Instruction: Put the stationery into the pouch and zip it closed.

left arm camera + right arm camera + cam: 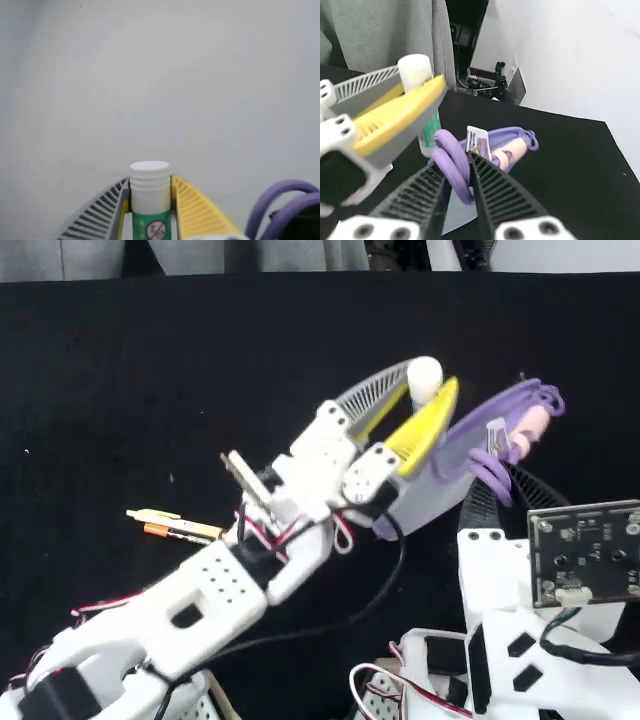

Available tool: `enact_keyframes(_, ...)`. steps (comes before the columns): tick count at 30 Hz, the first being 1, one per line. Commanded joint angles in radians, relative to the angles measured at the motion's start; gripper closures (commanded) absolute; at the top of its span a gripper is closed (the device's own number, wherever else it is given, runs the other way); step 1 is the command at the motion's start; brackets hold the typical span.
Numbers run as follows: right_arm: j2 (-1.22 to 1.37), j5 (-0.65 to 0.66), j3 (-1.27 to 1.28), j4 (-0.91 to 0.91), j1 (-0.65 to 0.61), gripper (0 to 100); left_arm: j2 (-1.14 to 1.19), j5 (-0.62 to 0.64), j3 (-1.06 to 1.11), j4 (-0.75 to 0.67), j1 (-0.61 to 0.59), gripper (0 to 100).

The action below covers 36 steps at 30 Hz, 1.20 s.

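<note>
Currently held: glue stick in the left hand, pouch loop in the right

Item 1. Left hand [430, 380]: one grey finger and one yellow, clenched on a glue stick [149, 197]. The stick stands upright between the fingers, with its white cap above the fingertips and its green label below them. The hand is raised over the table [120, 390], just beside the pouch.

Item 2. Right hand [456, 164]: two black ribbed fingers, closed on the purple loop [451, 159] of the pouch. The loop runs between the fingertips and bulges out on either side of them.

Item 3. Pouch [506, 137]: lilac with a purple edge, hanging from its loop off the table, between the two hands. A white tag [477, 142] stands at the loop end. A pink thing [512, 152] lies against the purple edge; what it is cannot be told.

Item 4. Position of stick to pouch: in the right wrist view the green lower end of the stick comes down next to the loop. Whether it has entered the pouch cannot be told.

Item 5. Pens [170, 527]: one yellow, one orange, side by side on the table, well apart from the pouch and beside the left arm.
</note>
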Motion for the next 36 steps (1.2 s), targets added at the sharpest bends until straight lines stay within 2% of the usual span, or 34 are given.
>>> enact_keyframes(1, -0.007, -0.011, 0.039, -0.018, -0.008, 98.7, -0.133, -0.017, 0.015, 0.006, 0.010, 97)
enact_keyframes(7, -0.008, -0.023, 0.044, -0.031, -0.008, 98.7, -0.305, -0.017, 0.070, 0.008, 0.010, 97)
enact_keyframes(11, -0.008, -0.034, 0.044, -0.031, -0.008, 98.7, -0.311, -0.025, 0.082, 0.008, 0.042, 97)
enact_keyframes(21, -0.008, -0.034, 0.044, -0.025, -0.008, 98.7, -0.034, -0.018, -0.019, 0.003, 0.076, 97)
enact_keyframes(26, -0.008, -0.034, 0.044, -0.025, -0.006, 98.7, -0.026, -0.018, -0.018, 0.000, 0.120, 97)
enact_keyframes(33, -0.007, -0.034, 0.035, -0.043, -0.009, 98.7, -0.180, -0.028, 0.022, 0.006, 0.110, 97)
enact_keyframes(36, 0.007, -0.034, -0.001, -0.083, -0.008, 98.7, -0.285, -0.018, 0.041, 0.006, -0.004, 97)
